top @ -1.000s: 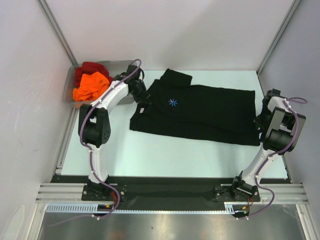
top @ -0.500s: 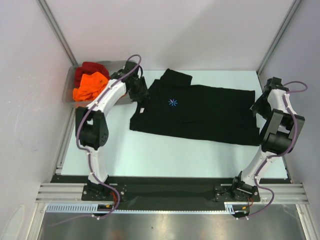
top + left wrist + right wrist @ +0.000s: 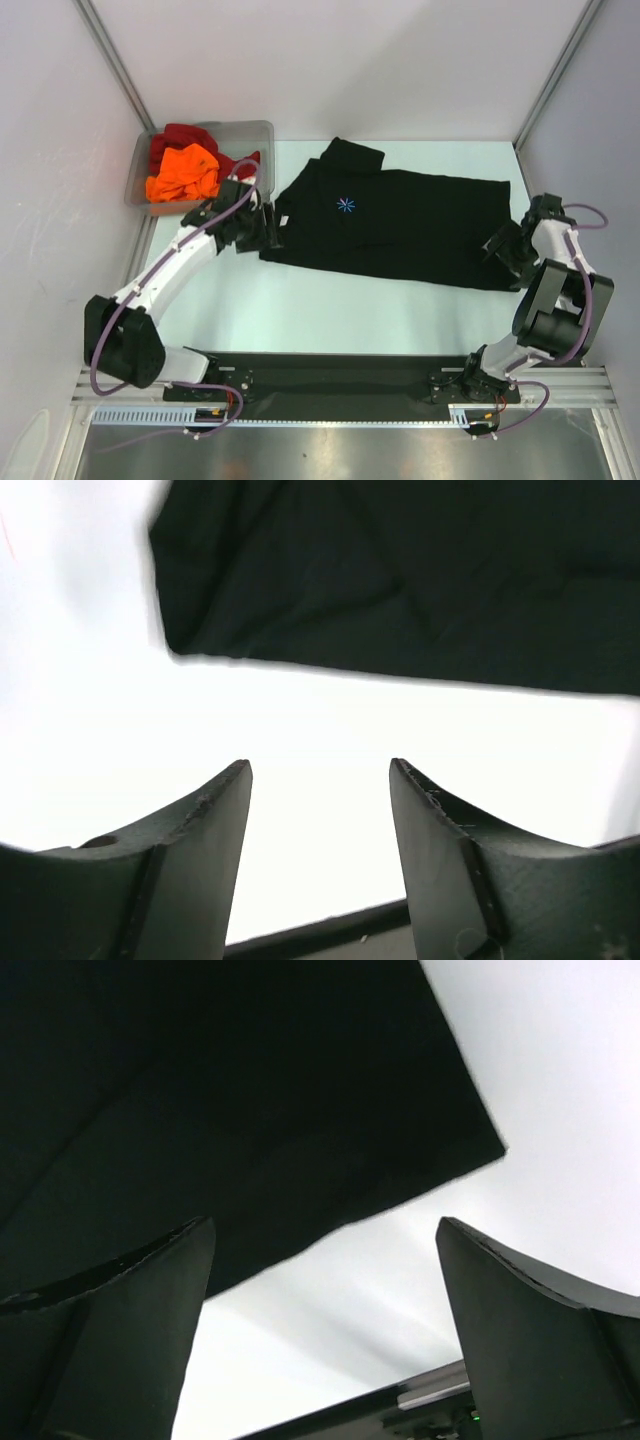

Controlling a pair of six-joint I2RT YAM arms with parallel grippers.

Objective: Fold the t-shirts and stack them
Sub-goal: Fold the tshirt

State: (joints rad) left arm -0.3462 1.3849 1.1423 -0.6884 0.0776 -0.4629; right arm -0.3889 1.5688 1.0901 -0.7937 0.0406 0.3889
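Beside the black t-shirt [image 3: 420, 225], left end effector [image 3: 319, 764] and right end effector [image 3: 325, 1221] opened.

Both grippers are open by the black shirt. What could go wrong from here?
1. The left gripper has only bare table between its fingers; the black t-shirt edge lies ahead, so closing here would likely miss.
2. The right gripper faces just a corner; a shallow pinch could slip or lift one layer, undoing the fold.

Three t-shirts [image 3: 420, 225] [image 3: 183, 172] [image 3: 182, 134], one bin [image 3: 254, 129]
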